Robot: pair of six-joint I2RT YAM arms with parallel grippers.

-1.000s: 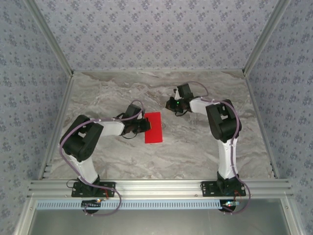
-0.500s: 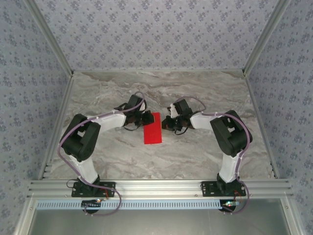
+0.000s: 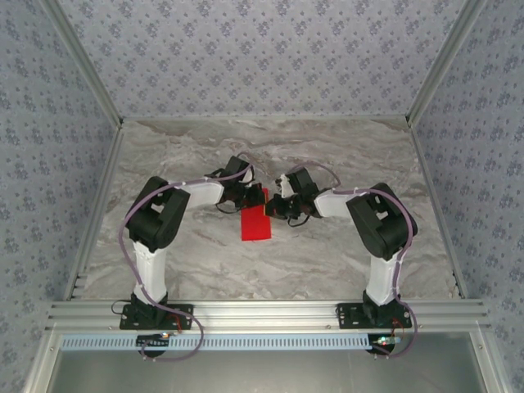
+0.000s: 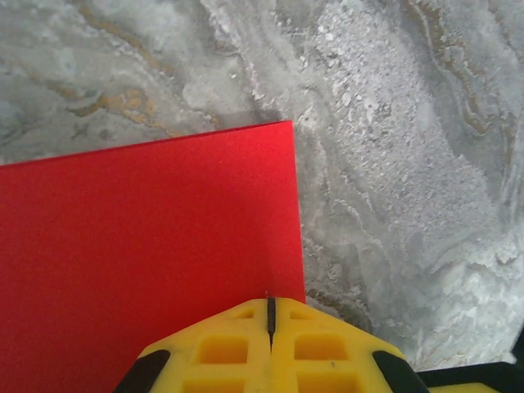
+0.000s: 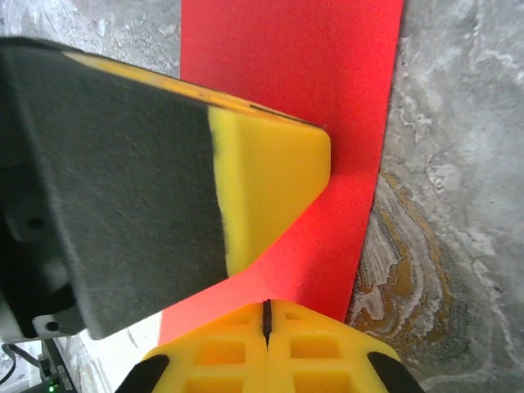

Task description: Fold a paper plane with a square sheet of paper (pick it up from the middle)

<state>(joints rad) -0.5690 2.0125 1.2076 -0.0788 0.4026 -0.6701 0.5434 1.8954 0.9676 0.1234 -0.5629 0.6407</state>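
Note:
The sheet of paper (image 3: 255, 221) is bright red and lies flat on the marble as a narrow rectangle, long side running away from the arms. My left gripper (image 3: 255, 197) is shut, its yellow tips (image 4: 270, 307) resting over the paper's (image 4: 147, 246) far end near a corner. My right gripper (image 3: 273, 205) is shut too, and its tips (image 5: 267, 304) sit on the red paper (image 5: 327, 98) at its right edge. In the right wrist view the left gripper's yellow finger (image 5: 270, 164) presses down on the sheet just ahead. The paper plane is out of view.
The grey marble table (image 3: 327, 254) is walled by patterned panels at the back and both sides, with metal posts at the corners. An aluminium rail (image 3: 262, 311) carrying both arm bases runs along the near edge.
My left gripper swung from the paper's left side up to its far end. My right gripper moved toward the near edge and left from the bare table to the paper's right edge. The paper stayed put.

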